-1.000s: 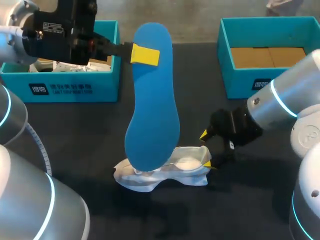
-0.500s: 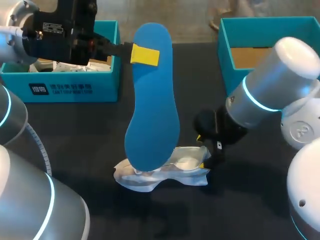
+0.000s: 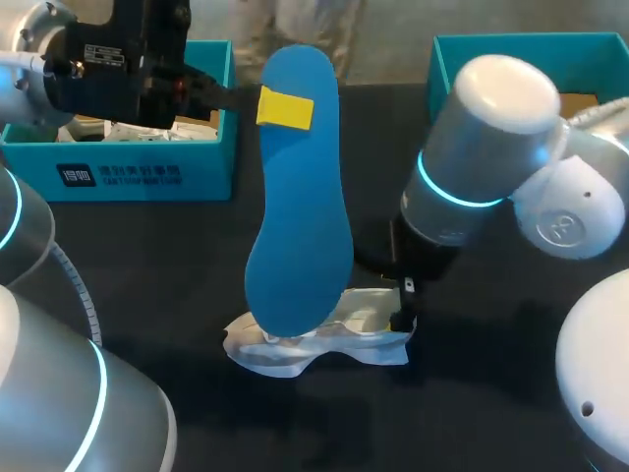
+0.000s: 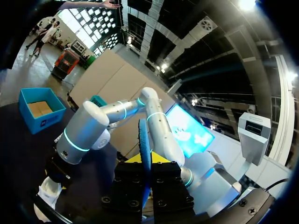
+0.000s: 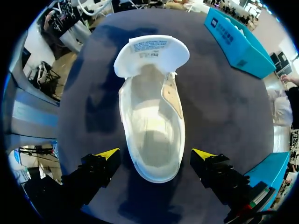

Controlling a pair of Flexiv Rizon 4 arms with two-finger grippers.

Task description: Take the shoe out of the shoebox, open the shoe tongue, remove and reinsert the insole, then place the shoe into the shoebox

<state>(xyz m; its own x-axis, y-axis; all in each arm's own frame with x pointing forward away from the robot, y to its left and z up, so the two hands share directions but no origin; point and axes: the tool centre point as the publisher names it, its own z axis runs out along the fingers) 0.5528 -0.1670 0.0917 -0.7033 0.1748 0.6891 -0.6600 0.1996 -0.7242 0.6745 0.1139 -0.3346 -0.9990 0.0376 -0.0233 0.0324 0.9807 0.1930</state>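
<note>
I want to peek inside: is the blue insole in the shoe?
No, the shoe is empty; the left gripper holds the insole.

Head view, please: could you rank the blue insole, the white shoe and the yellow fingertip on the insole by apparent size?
1. Blue insole, though it is held nearer the camera, which inflates it.
2. White shoe, partly hidden behind the insole.
3. Yellow fingertip of the left gripper, clearly smallest.

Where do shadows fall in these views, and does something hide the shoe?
Head view: the right arm overlaps the heel end of the shoe, and the insole hides its front. Right wrist view: dark shadow patches lie on the table beside the shoe, whose inside is unevenly lit. Left wrist view: the shoe shows only small, under the right arm.
</note>
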